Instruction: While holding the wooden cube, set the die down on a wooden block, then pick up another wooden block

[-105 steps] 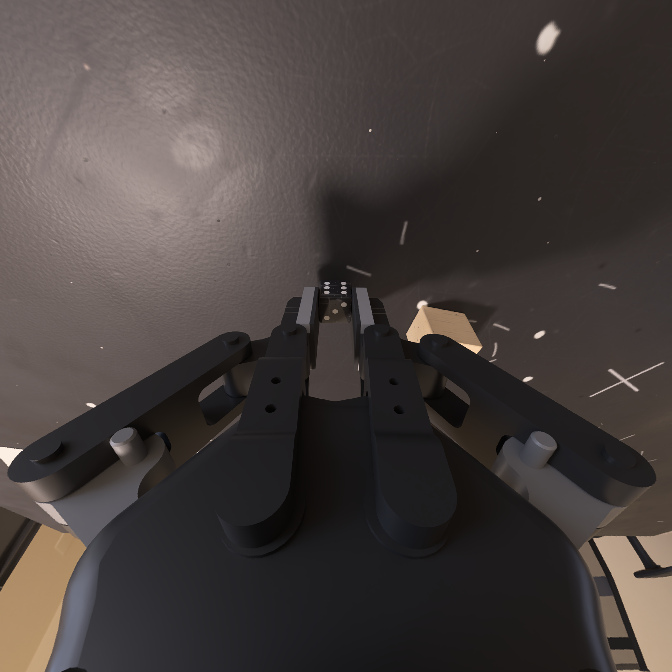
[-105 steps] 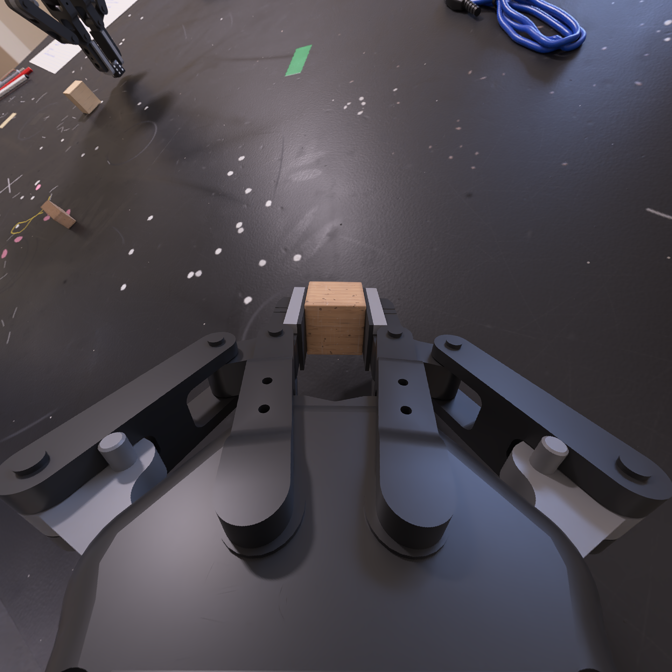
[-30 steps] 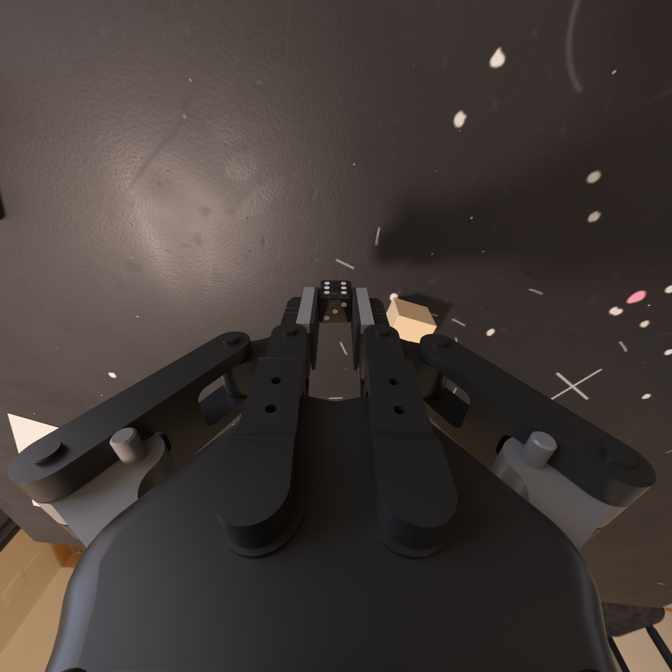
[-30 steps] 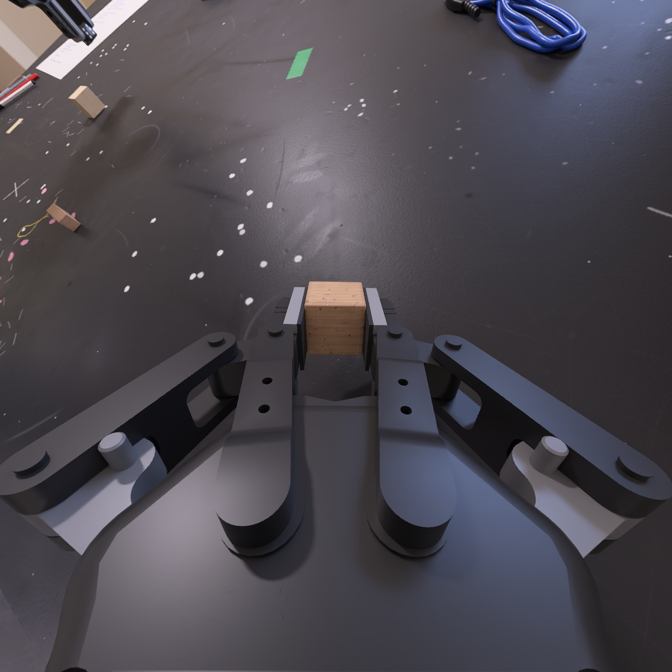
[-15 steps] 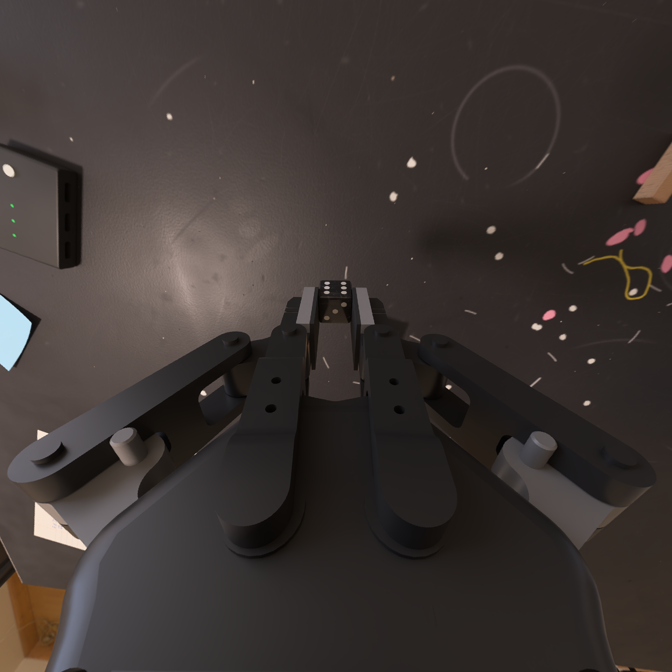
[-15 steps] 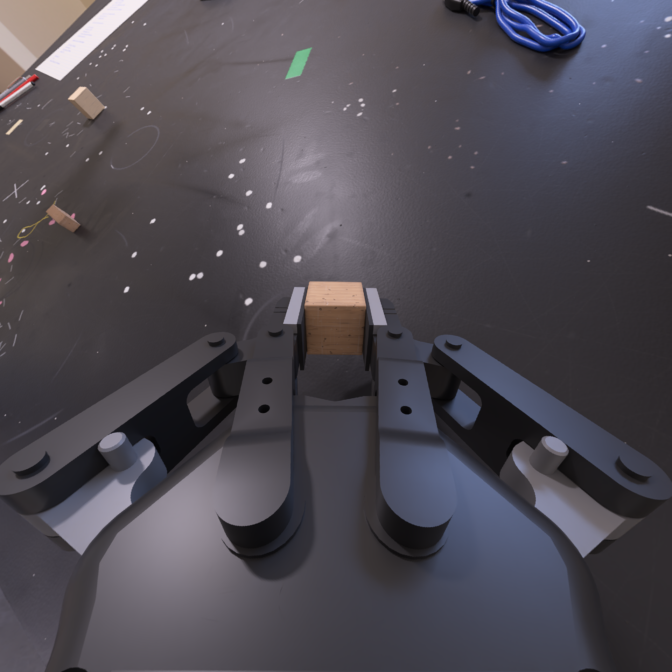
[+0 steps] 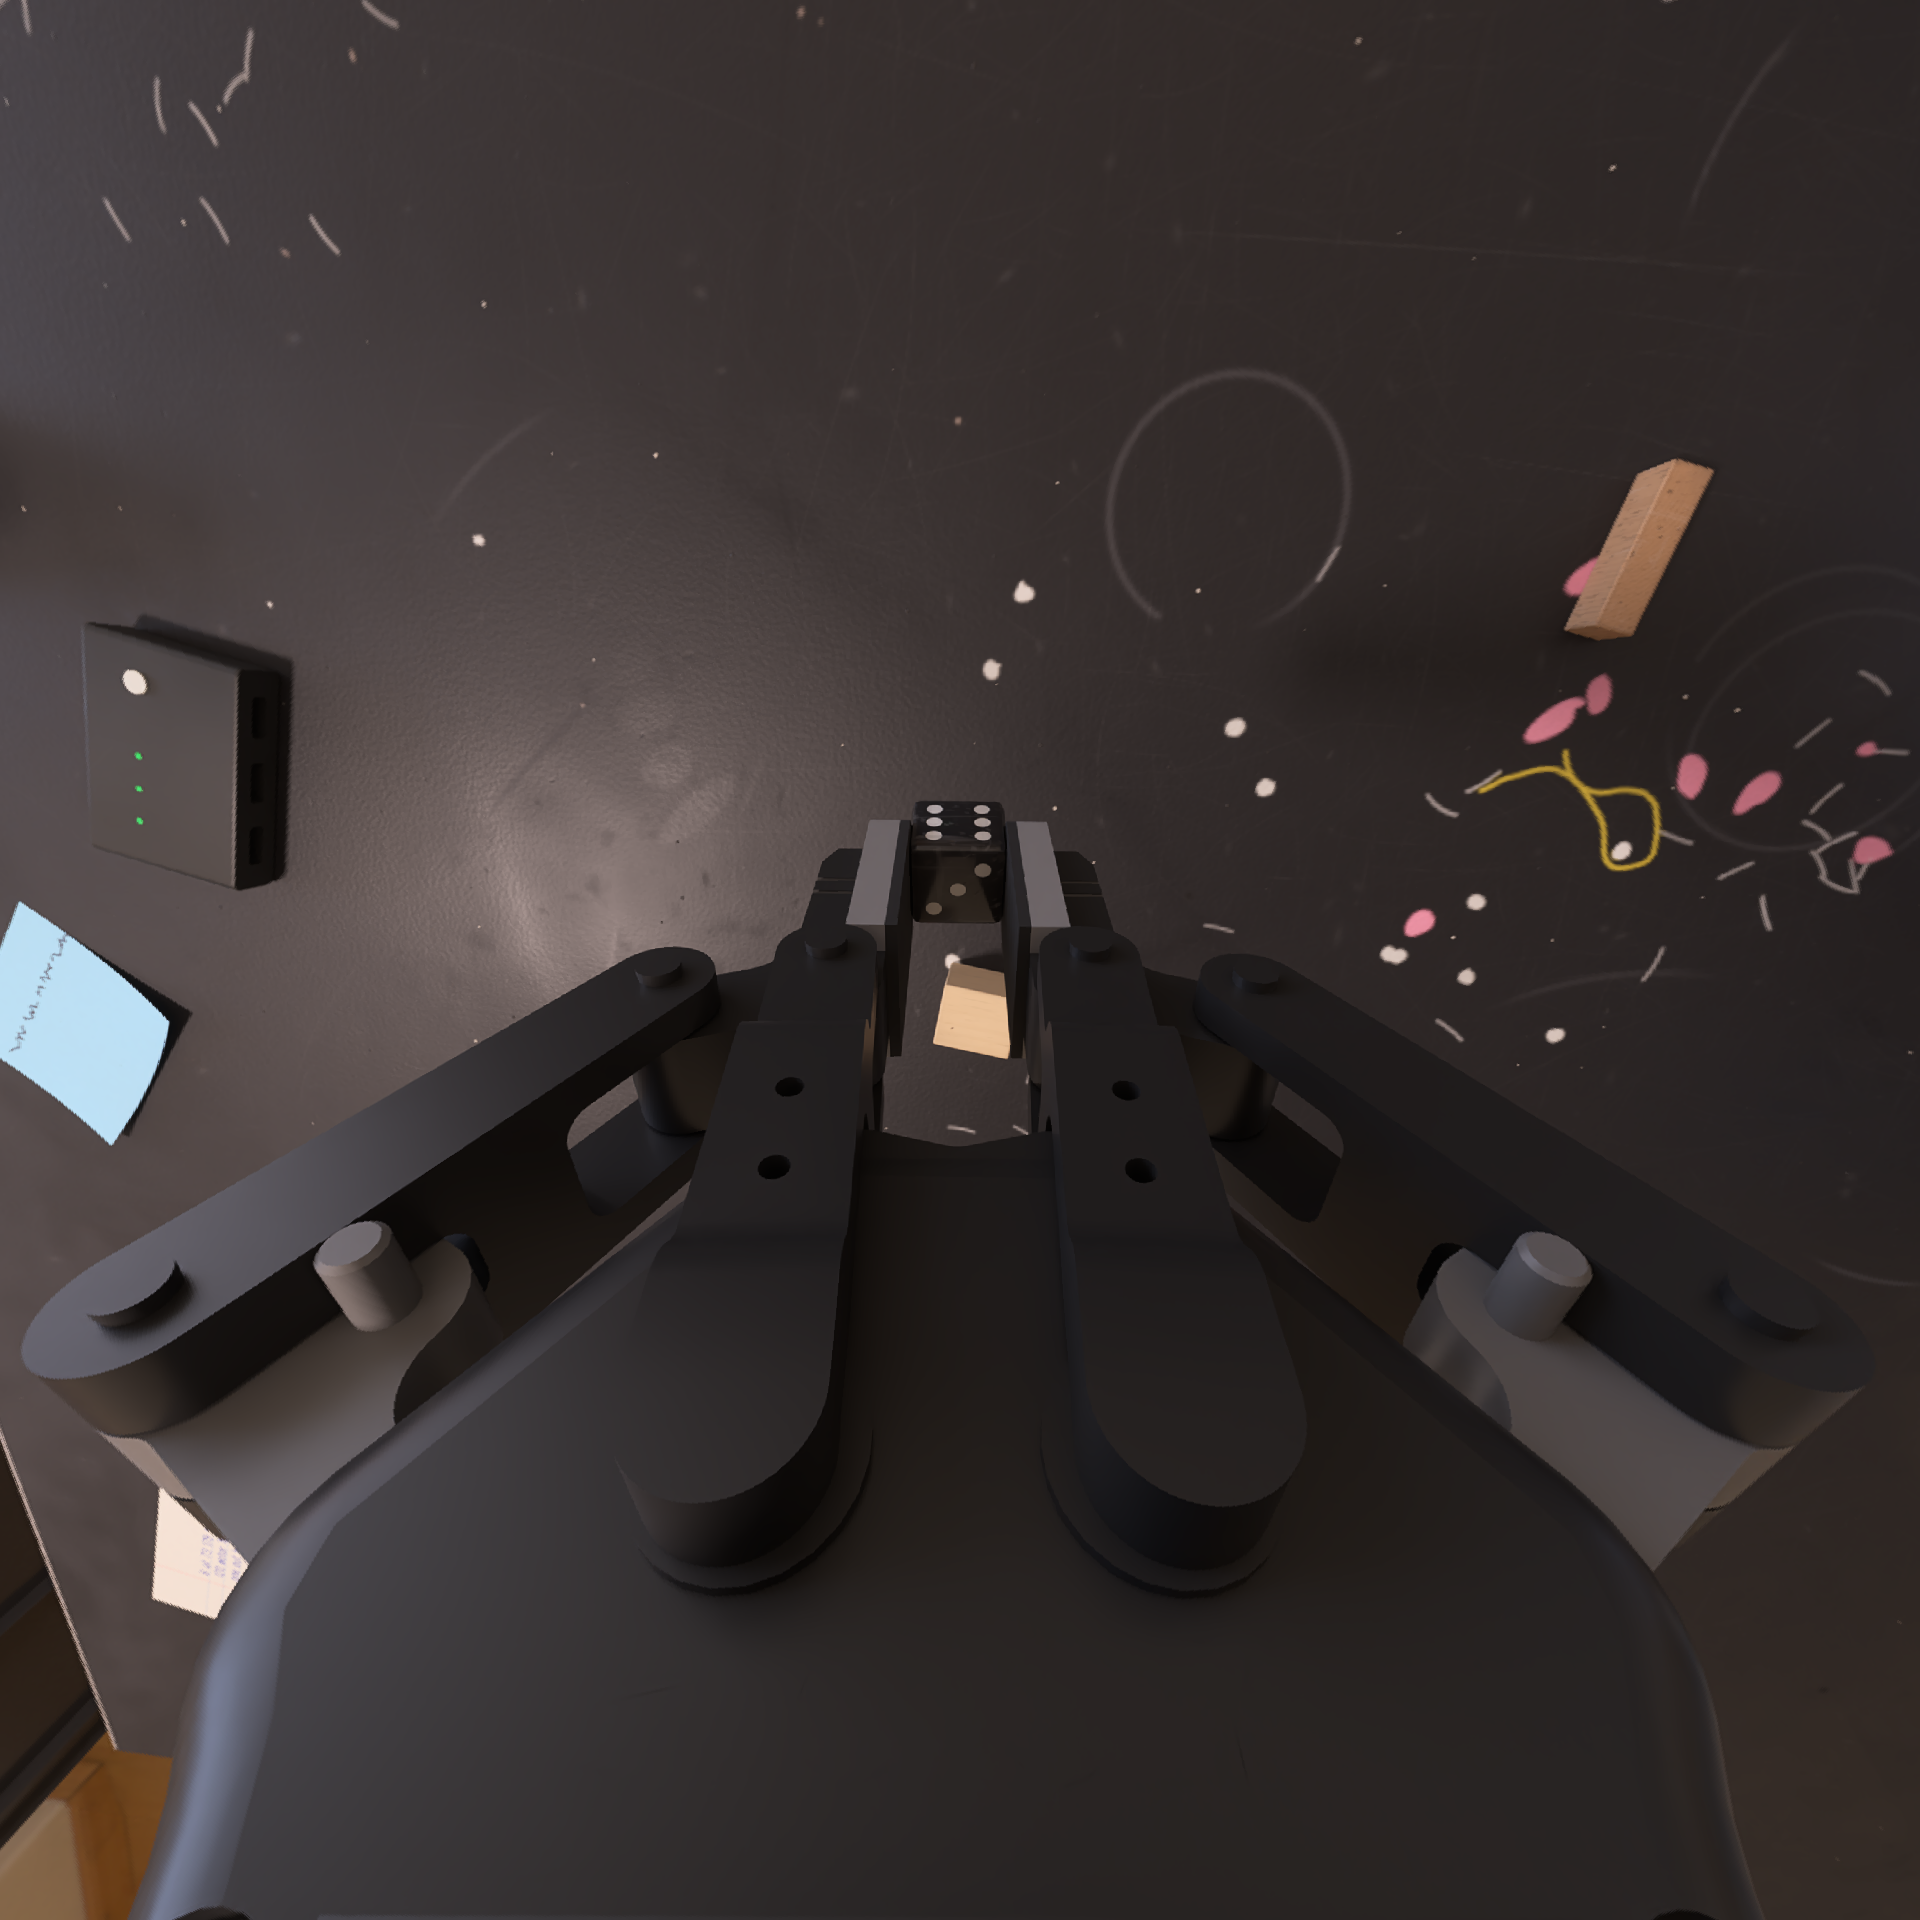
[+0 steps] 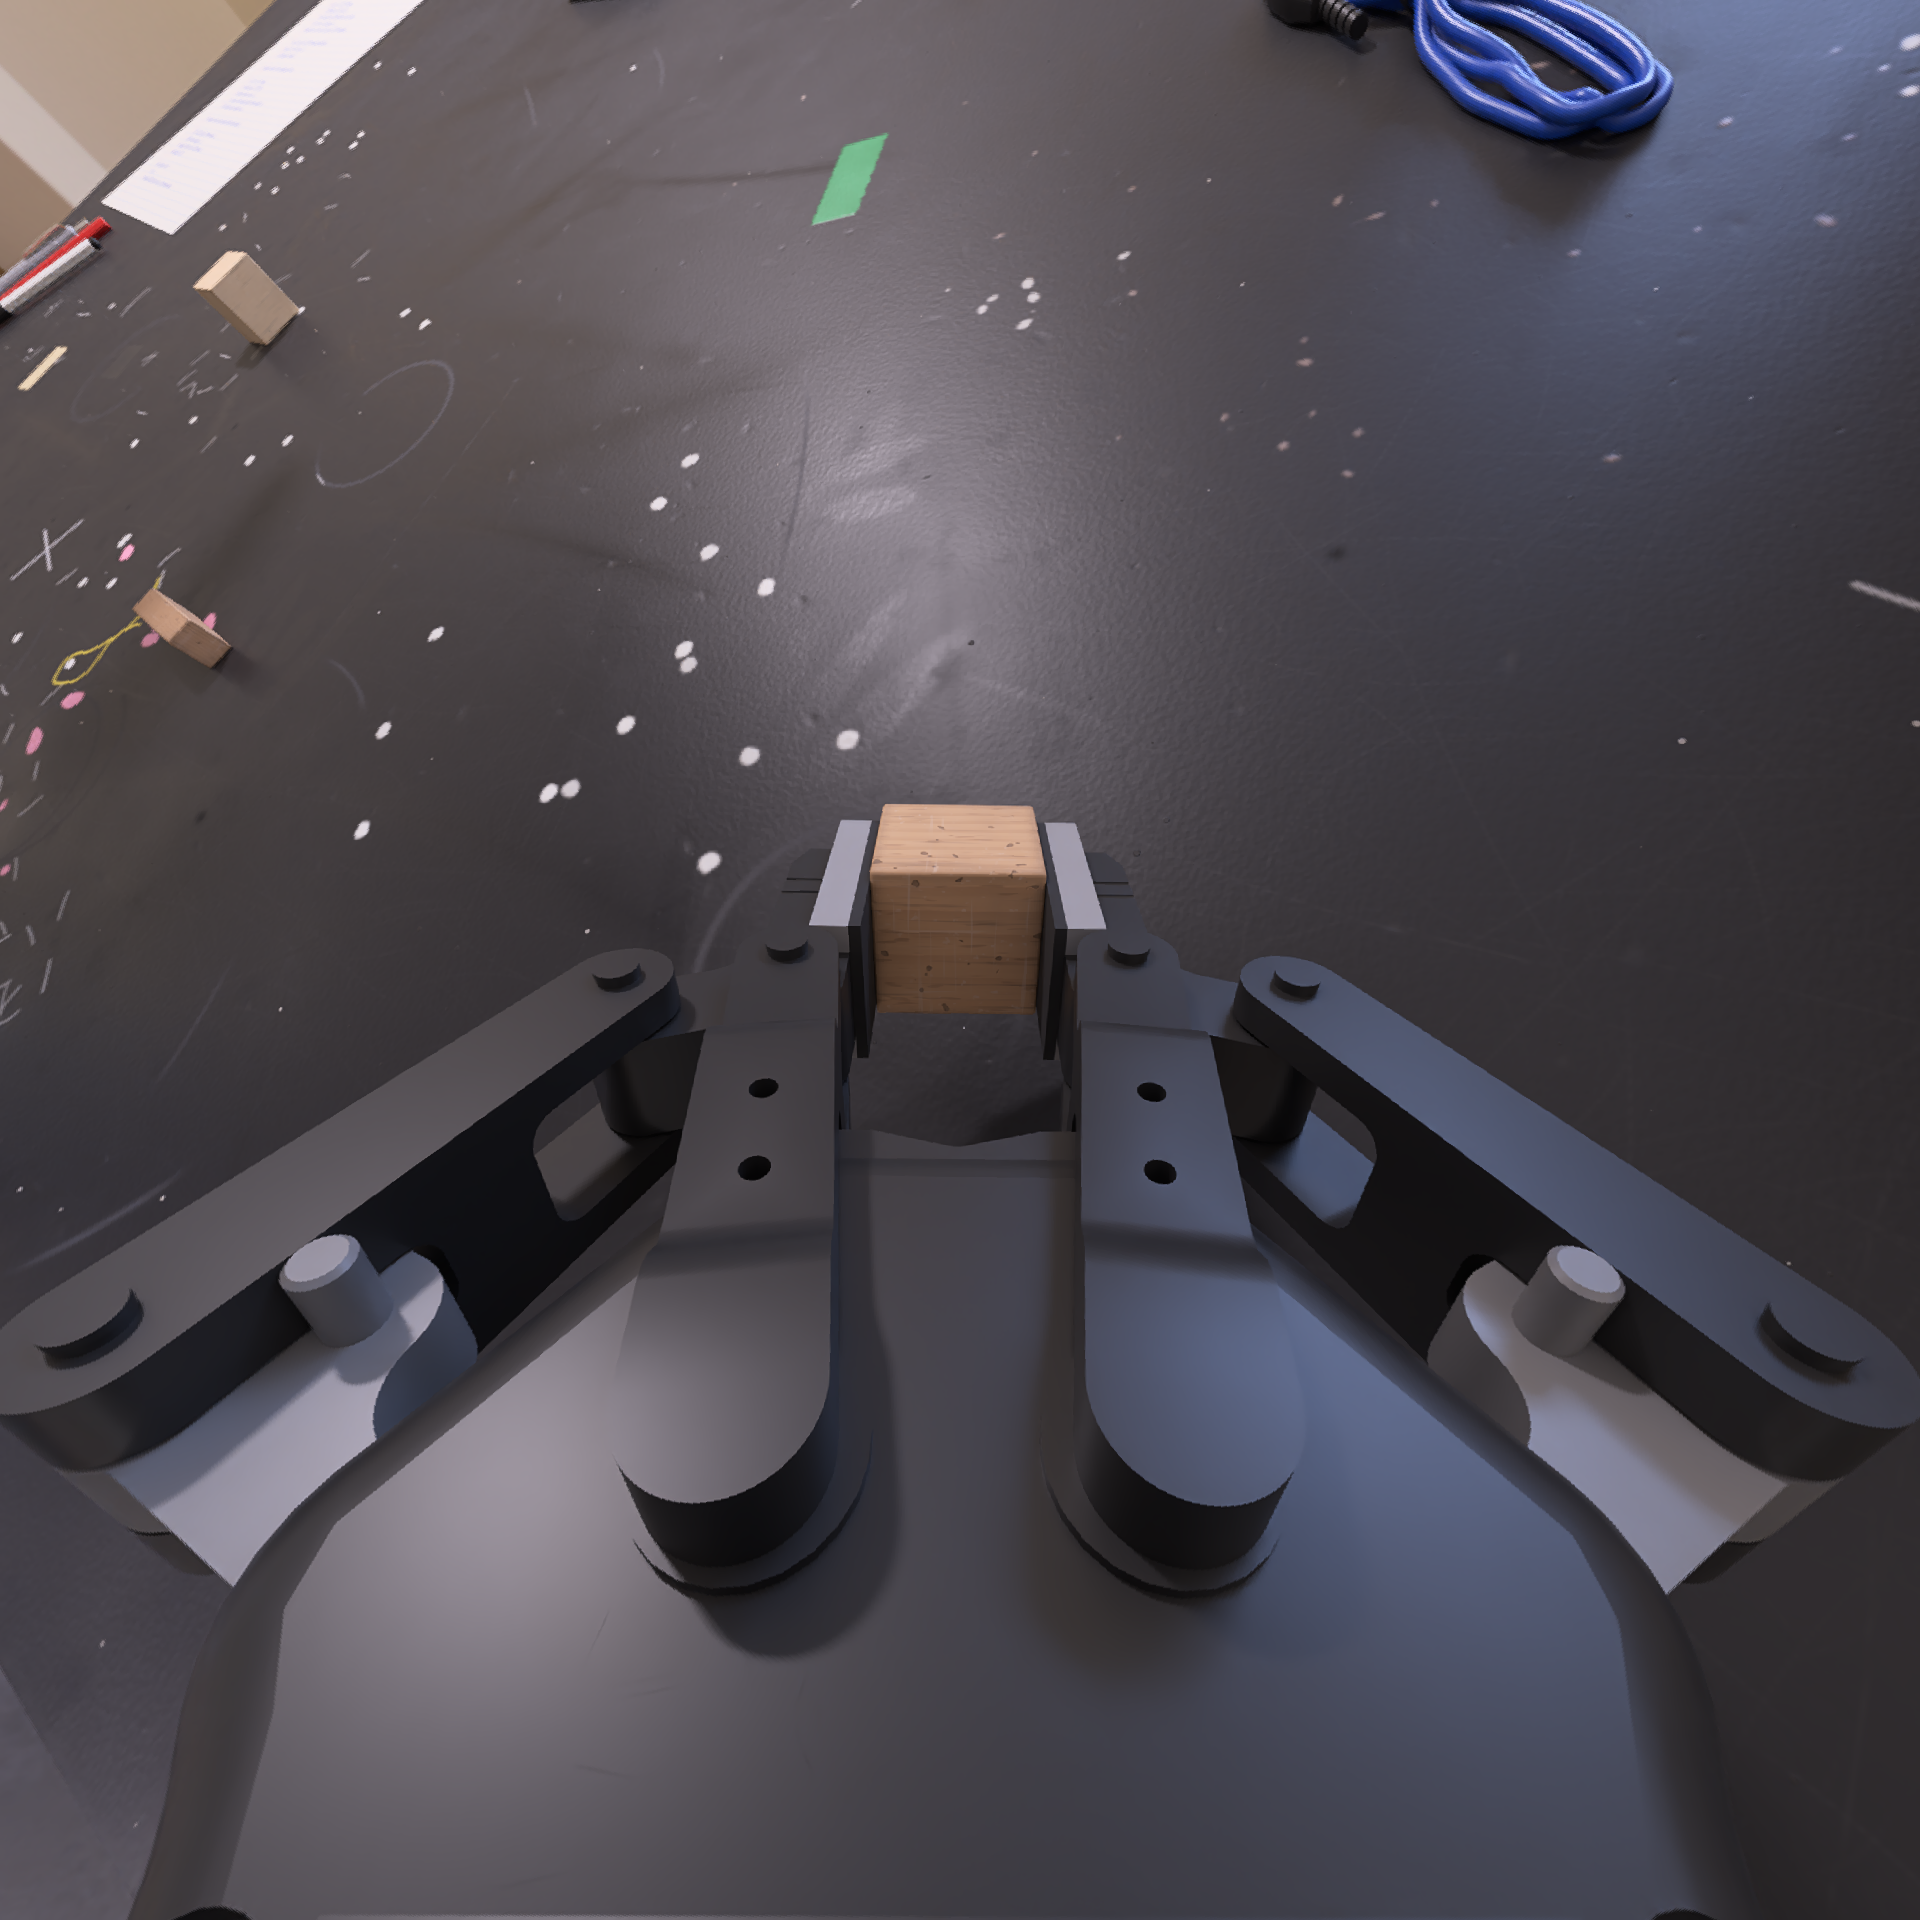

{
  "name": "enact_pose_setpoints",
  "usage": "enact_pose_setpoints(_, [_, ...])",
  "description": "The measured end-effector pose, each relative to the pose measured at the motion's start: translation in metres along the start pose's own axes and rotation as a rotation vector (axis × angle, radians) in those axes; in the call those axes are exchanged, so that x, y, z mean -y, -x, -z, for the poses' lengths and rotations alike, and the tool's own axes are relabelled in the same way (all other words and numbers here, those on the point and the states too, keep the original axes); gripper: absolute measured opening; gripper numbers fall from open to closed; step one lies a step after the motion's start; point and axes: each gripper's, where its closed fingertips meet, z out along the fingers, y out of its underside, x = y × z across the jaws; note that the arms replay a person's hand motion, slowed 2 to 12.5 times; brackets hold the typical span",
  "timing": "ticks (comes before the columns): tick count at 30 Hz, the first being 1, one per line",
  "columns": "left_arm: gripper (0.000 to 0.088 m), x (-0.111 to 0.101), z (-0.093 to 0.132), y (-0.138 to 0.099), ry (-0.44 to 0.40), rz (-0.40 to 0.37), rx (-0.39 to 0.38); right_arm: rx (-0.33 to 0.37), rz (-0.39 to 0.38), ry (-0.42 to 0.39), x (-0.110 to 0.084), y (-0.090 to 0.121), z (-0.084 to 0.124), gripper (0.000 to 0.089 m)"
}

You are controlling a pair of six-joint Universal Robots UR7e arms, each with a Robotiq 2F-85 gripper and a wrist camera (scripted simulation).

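Observation:
My left gripper (image 7: 957,862) is shut on a black die (image 7: 957,860) with white pips and holds it high above the dark table. A pale wooden block (image 7: 972,1021) lies on the table far below and shows in the gap between my left fingers. A flat tan wooden block (image 7: 1637,549) lies at the upper right. My right gripper (image 8: 957,894) is shut on a brown wooden cube (image 8: 956,906) above the table. In the right wrist view the pale block (image 8: 247,296) and the flat block (image 8: 183,629) lie far left.
A black box with green lights (image 7: 182,753) and a blue paper note (image 7: 78,1018) lie at the left in the left wrist view. A blue cable coil (image 8: 1527,57), a green tape strip (image 8: 850,179), a white paper strip (image 8: 255,109) and pens (image 8: 52,265) lie far off.
My left gripper has risen with the die and shifted, so the pale block now shows between its fingers and the left arm has left the right wrist view. The right gripper has held still.

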Motion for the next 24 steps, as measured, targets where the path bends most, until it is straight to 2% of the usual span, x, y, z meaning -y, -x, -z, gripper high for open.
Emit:
enact_pose_setpoints(9, [0.0157,0.011,0.004,-0.025,-0.010,-0.055,0.002,-0.001,0.000,0.000,0.000,0.000,0.000,0.0250])
enact_pose_setpoints(24, [0.0157,0.027,-0.009,-0.081,-0.031,-0.147,-0.069,-0.004,0.003,0.004,0.000,0.000,-0.001,0.0250])
